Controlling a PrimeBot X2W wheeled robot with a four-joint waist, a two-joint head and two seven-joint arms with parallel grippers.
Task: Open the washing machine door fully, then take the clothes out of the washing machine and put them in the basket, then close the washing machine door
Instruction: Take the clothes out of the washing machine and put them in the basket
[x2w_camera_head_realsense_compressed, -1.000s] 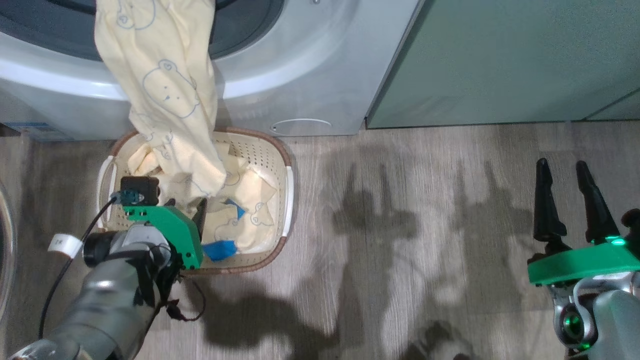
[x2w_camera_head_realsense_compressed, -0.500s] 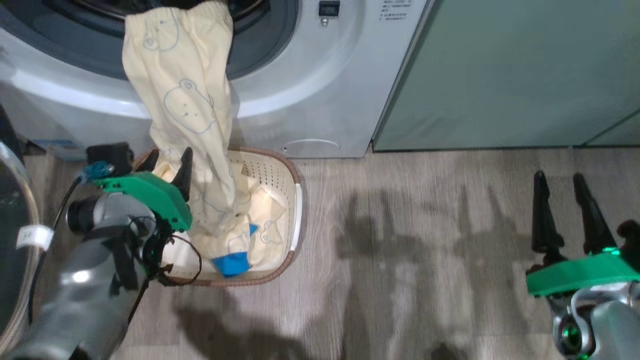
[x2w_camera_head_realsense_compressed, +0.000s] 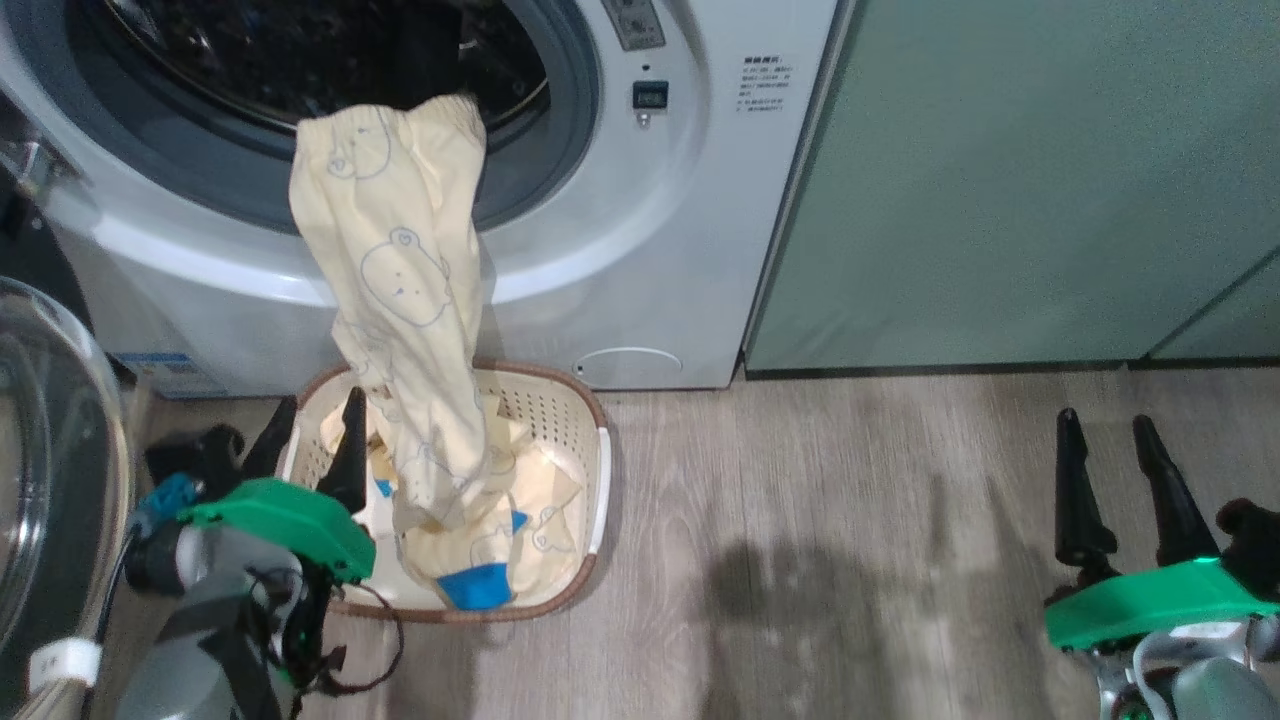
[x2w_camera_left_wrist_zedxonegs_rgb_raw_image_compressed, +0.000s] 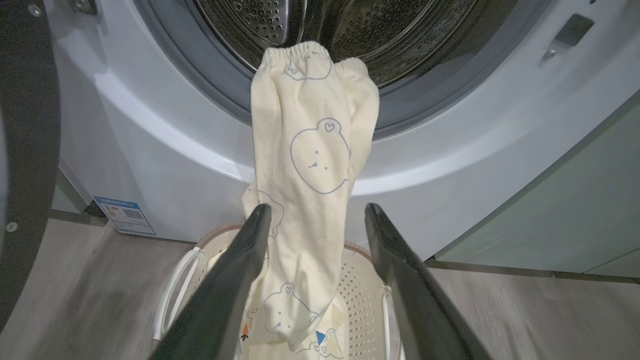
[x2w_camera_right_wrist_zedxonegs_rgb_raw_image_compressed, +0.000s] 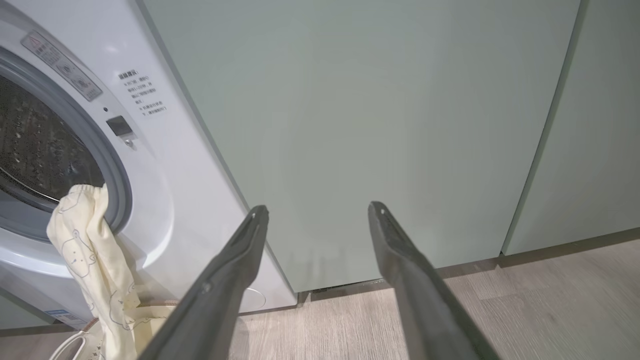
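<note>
Unloading: left gripper gapes empty, clothes dangling just ahead from the washer; next likely pinch them, lower into basket beneath

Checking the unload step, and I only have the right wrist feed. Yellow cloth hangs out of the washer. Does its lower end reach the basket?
Observer: Yes. The yellow garment hangs from the mouth of the washing machine, and its lower end lies inside the basket.
Operator: Is the left gripper holding it?
Observer: No. The left gripper is open at the basket's left side, beside the garment.
Operator: Where's the door?
Observer: The washing machine door is swung open on the robot's left.
</note>
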